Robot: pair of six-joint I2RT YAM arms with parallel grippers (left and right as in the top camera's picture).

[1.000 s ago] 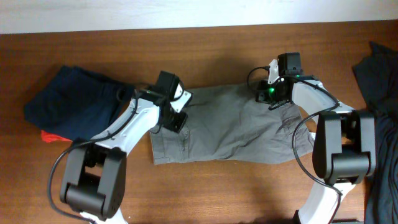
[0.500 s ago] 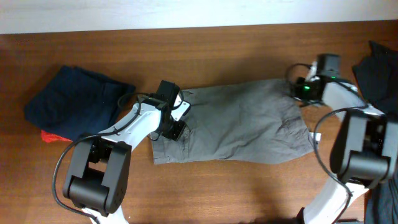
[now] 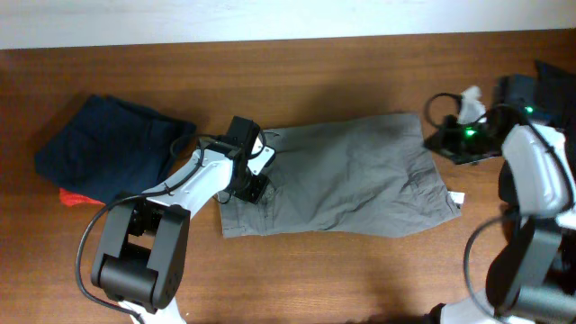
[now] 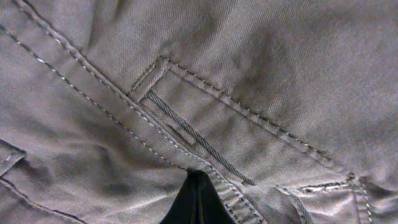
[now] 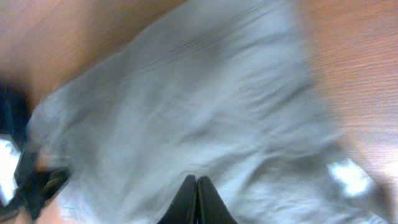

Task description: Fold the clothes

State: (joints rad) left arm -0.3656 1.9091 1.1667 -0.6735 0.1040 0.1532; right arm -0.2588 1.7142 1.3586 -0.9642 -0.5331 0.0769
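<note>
Two grippers, both closed, you'll see: the left gripper [image 4: 198, 200] presses its tips into grey twill beside a stitched welt pocket [image 4: 239, 121], at the waistband end of the clothes [image 3: 346, 180] lying flat mid-way along the desk [image 3: 342, 81]; the right gripper [image 5: 198, 202], holding nothing, hovers beside their rumpled right end.

left arm [image 3: 193, 175]: rises from the near edge of the tabletop, left of centre, and stretches away to the right with the elbow low.
left gripper [image 3: 251, 187]: pointed straight down, its fingers [image 4: 189, 202] pressed together into one dark tip.
right arm [image 3: 531, 166]: stands at the near right corner, forearm bent in toward the far edge, a green light lit on the wrist.
right gripper [image 3: 441, 141]: points left, lifted, its fingers [image 5: 188, 198] closed tip to tip with nothing between them.
</note>
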